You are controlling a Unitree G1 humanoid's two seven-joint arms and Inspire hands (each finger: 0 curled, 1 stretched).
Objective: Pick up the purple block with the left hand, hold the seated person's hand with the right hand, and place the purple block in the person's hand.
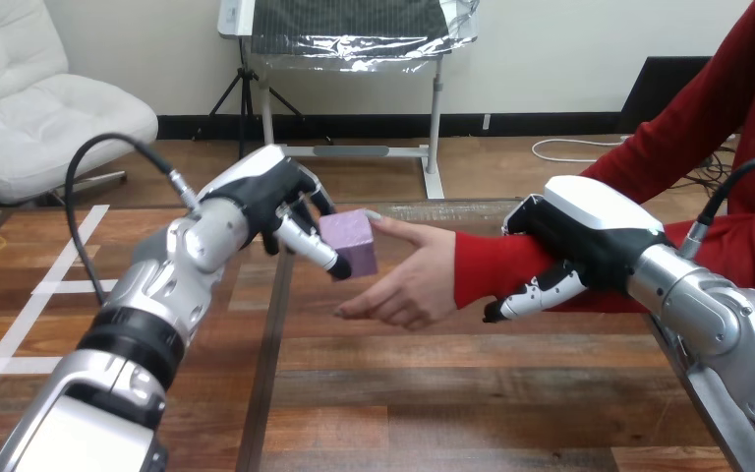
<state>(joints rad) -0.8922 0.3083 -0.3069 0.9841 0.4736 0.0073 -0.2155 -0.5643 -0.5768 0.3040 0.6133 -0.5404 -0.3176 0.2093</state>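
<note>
**Q:** What could go wrong from here?

**Me:** The purple block (347, 243) is clamped in my left hand (273, 202), raised off the wooden table (452, 393). It sits at the edge of the person's hand (408, 285), just beside the thumb, not over the middle of the palm. I cannot tell whether block and thumb touch. If I opened my fingers here, I judge the block would catch the palm's rim, tip off and drop to the table.

**Q:** Anything else?

**Me:** My thumb lies along the block's near face and my fingers reach over its top, so the block could twist as I let go. My other hand matters too: a pull or a hard squeeze on the arm would tilt the palm and spill whatever lands there.

**Q:** How are you posed?

**Me:** My left arm comes up from the lower left, with the back of the hand turned upward. My right hand (575, 241) lies over the red sleeve (477, 265), its thumb tucked under the near side, closed round the person's forearm just behind the wrist. The person's palm is open, fingers pointing toward my left hand
</note>
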